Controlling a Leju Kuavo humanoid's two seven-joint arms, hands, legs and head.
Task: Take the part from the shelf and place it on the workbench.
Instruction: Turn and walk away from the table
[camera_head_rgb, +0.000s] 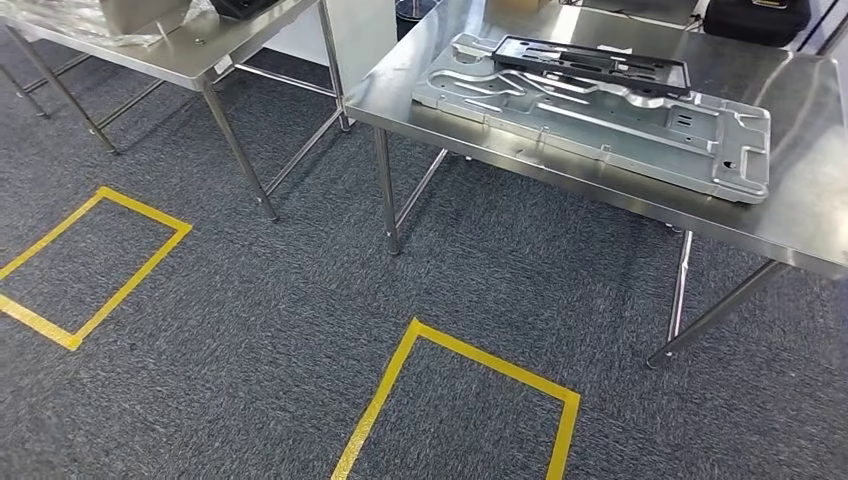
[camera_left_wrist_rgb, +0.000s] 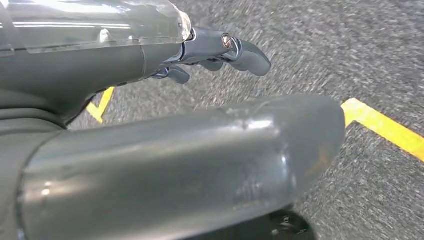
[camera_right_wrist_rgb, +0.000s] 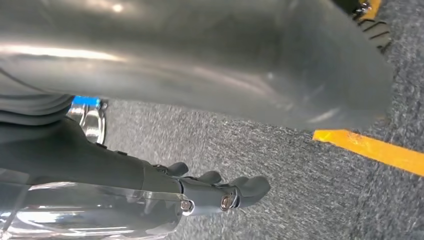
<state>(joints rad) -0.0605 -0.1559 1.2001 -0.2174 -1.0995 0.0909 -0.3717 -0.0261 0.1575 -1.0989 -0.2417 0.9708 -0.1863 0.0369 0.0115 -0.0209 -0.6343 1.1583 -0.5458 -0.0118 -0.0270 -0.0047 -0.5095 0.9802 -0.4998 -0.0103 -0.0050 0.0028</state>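
A large silver stamped metal panel (camera_head_rgb: 600, 120) lies flat on the steel workbench (camera_head_rgb: 800, 220) ahead and to the right. A black frame-shaped part (camera_head_rgb: 600, 62) rests on the panel's far side. My left hand (camera_left_wrist_rgb: 150, 125) hangs over grey carpet, with its fingers (camera_left_wrist_rgb: 235, 50) stretched out, apart from the thumb, and nothing in it. My right hand (camera_right_wrist_rgb: 100, 165) hangs the same way, its fingers (camera_right_wrist_rgb: 225, 192) extended and nothing held.
A second steel table (camera_head_rgb: 200, 50) stands at the far left with a plastic-wrapped item on it. A black bag (camera_head_rgb: 755, 18) sits at the workbench's back right. Yellow tape squares (camera_head_rgb: 470, 360) (camera_head_rgb: 100, 260) mark the grey carpet.
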